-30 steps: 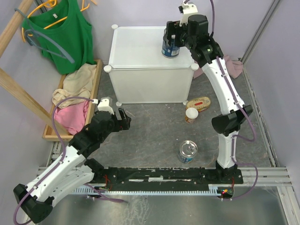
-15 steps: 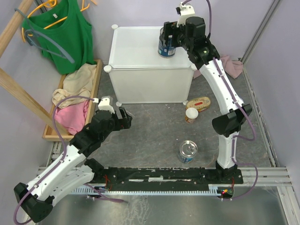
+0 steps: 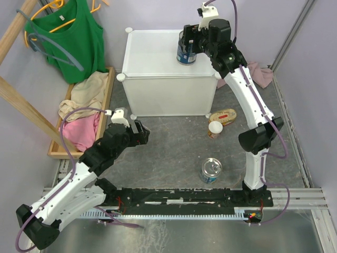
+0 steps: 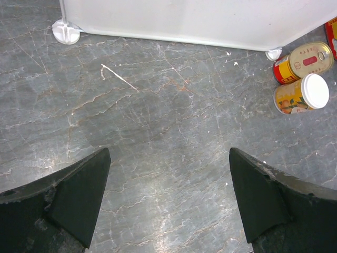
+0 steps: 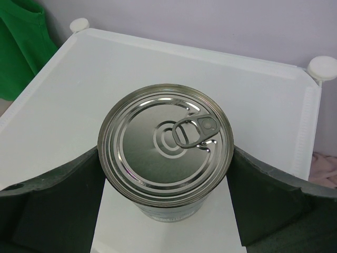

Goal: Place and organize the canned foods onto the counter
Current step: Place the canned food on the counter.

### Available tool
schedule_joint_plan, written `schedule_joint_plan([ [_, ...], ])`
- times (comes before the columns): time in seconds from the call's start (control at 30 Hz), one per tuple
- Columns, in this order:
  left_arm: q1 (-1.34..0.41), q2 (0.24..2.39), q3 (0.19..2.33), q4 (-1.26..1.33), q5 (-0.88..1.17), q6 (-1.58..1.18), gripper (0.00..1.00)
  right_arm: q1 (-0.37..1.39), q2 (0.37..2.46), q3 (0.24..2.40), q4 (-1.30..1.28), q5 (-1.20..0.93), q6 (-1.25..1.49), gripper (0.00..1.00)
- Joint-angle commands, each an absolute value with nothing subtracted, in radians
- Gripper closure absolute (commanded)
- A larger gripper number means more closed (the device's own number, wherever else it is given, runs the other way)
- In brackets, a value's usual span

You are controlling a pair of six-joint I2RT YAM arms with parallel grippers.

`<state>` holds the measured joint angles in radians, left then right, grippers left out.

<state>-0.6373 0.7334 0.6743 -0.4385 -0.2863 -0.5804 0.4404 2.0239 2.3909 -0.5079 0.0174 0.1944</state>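
Right hand (image 5: pixel 167 158) pinching tall can (image 5: pixel 166 139) at the white tabletop (image 5: pixel 263 105); seat it flat beneath the hand before letting go.

Soft, even overhead light fills every view, bright and without hard shadows. Seen from above, the top of the white cube-shaped plastic cabinet (image 3: pixel 158 52) is nearly washed out. The grey marbled floor (image 4: pixel 158 174) carries a pale sheen. The tall silver-topped can (image 5: pixel 166 142) is sharp, with mild glints on its lid rings. The black fingers (image 5: pixel 47 211) of the right gripper (image 5: pixel 166 153) look murky, with little detail.
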Motion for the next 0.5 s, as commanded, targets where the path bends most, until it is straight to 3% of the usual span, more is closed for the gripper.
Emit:
schedule_joint_plan([
  [0.0, -0.644, 0.735, 0.698, -0.385, -0.283, -0.623, 0.00, 0.448, 1.950, 2.415, -0.399, -0.032, 0.226, 0.21],
  [0.33, -0.644, 0.721, 0.687, -0.387, -0.281, -0.632, 0.00, 0.448, 1.941, 2.399, -0.402, -0.039, 0.219, 0.02],
  [0.47, -0.643, 0.715, 0.683, -0.388, -0.282, -0.638, 0.00, 0.448, 1.935, 2.385, -0.399, -0.041, 0.221, 0.01],
])
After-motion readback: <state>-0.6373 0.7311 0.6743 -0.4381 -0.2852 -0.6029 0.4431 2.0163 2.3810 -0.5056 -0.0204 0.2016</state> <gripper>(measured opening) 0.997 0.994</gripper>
